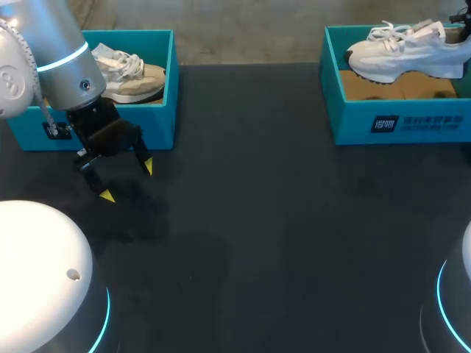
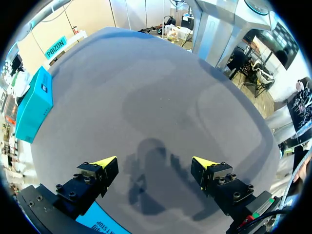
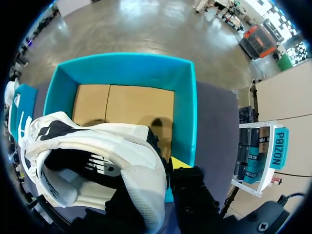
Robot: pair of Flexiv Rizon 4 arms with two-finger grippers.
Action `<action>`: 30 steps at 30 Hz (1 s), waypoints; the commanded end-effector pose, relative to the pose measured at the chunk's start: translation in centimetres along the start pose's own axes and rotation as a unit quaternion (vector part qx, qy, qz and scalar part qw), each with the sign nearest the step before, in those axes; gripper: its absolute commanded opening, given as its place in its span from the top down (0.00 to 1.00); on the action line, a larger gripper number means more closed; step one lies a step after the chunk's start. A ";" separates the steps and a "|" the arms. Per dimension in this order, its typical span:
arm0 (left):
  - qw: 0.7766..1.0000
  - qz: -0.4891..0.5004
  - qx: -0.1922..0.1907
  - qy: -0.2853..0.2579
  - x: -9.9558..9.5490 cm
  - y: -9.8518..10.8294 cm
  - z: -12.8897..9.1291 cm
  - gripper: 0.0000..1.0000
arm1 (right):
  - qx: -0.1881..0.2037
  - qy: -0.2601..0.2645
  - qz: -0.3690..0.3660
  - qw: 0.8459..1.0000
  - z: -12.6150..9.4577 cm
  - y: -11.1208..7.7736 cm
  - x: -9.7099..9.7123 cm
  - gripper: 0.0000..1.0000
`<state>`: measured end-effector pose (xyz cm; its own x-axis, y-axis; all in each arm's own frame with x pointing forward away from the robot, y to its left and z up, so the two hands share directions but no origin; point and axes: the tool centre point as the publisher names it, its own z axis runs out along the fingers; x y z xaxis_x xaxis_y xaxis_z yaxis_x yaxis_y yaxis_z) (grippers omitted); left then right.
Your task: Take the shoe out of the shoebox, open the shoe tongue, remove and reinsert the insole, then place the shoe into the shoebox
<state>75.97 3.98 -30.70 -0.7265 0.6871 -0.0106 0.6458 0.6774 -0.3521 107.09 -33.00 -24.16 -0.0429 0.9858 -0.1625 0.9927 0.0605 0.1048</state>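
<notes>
Over the teal shoebox point(image 1: 397, 121), the white shoe point(image 1: 405, 51) was held at its heel collar, pinched in the right claw point(image 3: 163, 168). The left claw point(image 1: 127, 182) was spread wide above the dark bench point(image 1: 280, 220), with nothing between its fingers and a second box point(image 1: 158, 110) close behind it.
</notes>
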 end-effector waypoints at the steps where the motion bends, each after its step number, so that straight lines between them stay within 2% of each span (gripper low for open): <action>1: 1.000 0.000 -0.002 0.000 0.1 0.0 0.0 0.00 | 0.006 0.004 0.001 1.000 0.6 0.2 -0.6 1.00; 11: 1.000 0.000 -0.002 0.000 0.1 0.0 0.0 0.00 | 0.012 0.002 0.005 1.000 1.5 -0.1 -1.9 1.00; 22: 1.000 0.000 -0.002 0.000 0.1 0.0 0.0 0.00 | 0.013 0.003 0.002 1.000 2.7 0.3 -2.4 1.00; 30: 1.000 0.000 -0.002 0.000 0.1 0.0 0.0 0.00 | 0.013 0.004 0.008 1.000 4.5 0.6 -2.6 1.00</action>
<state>75.97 3.97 -30.70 -0.7264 0.6871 -0.0106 0.6459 0.6774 -0.3521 107.79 -36.12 -27.66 -0.0268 0.9874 -0.1562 0.9955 0.0405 0.0853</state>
